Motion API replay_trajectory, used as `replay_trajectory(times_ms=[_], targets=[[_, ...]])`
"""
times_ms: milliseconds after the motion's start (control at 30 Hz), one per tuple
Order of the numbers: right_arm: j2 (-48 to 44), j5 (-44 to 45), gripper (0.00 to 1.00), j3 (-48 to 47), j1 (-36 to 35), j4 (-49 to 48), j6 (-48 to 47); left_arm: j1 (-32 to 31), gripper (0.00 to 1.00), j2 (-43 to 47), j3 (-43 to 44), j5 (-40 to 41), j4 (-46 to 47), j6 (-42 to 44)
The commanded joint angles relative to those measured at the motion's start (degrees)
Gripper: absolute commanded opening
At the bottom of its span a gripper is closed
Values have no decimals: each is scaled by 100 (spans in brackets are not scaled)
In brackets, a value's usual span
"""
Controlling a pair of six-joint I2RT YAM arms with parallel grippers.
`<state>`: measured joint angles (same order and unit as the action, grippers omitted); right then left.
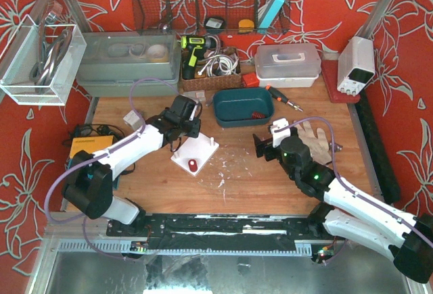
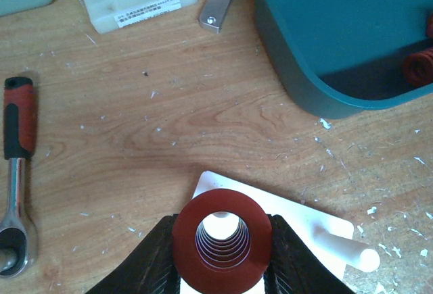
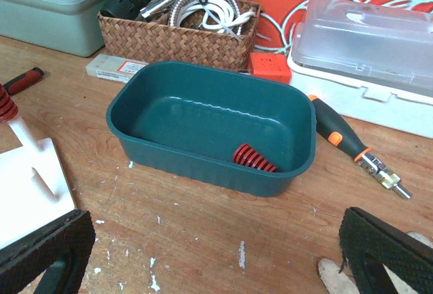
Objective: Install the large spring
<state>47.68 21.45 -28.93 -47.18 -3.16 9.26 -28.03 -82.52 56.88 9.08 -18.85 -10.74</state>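
The left gripper [image 2: 220,261] pinches the large spring [image 2: 193,236] between its two dark fingers [image 2: 152,263], seen end-on at the bottom centre of the left wrist view with its red coils receding down the bore. Spring and gripper hang over the upper-left edge of the white plate [image 2: 298,216], which lies flat on the wooden table [image 2: 169,118]; a white peg [image 2: 345,252] rises from the plate toward the lower right of that frame, apart from the spring. From the top camera, the left arm reaches in from the lower left to the plate [image 1: 199,151] at the middle of the table, while the right gripper [image 1: 265,145] sits right of centre, just beside a pale glove [image 1: 314,135]. In the right wrist view its fingers [image 3: 40,253] are spread wide at the bottom corners, with nothing between them. A teal bin [image 3: 203,172] fills the centre of that frame with a smaller red spring [image 3: 254,159] lying inside against its near wall. An orange-and-black screwdriver [image 3: 345,142] lies to the bin's right, a wicker basket [image 3: 176,40] behind it. A red-handled ratchet [image 2: 17,172] lies at the left edge of the left wrist view.
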Motion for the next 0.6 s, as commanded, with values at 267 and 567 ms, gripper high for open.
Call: replay_trajectory(times_ms=[267,567], targets=[[1,122,99,89,42,46,151,166,0,-177,-192,-262,522,-142],[74,107,99,89,62,26,158,175,1,-444,-282,-337,682,-222]])
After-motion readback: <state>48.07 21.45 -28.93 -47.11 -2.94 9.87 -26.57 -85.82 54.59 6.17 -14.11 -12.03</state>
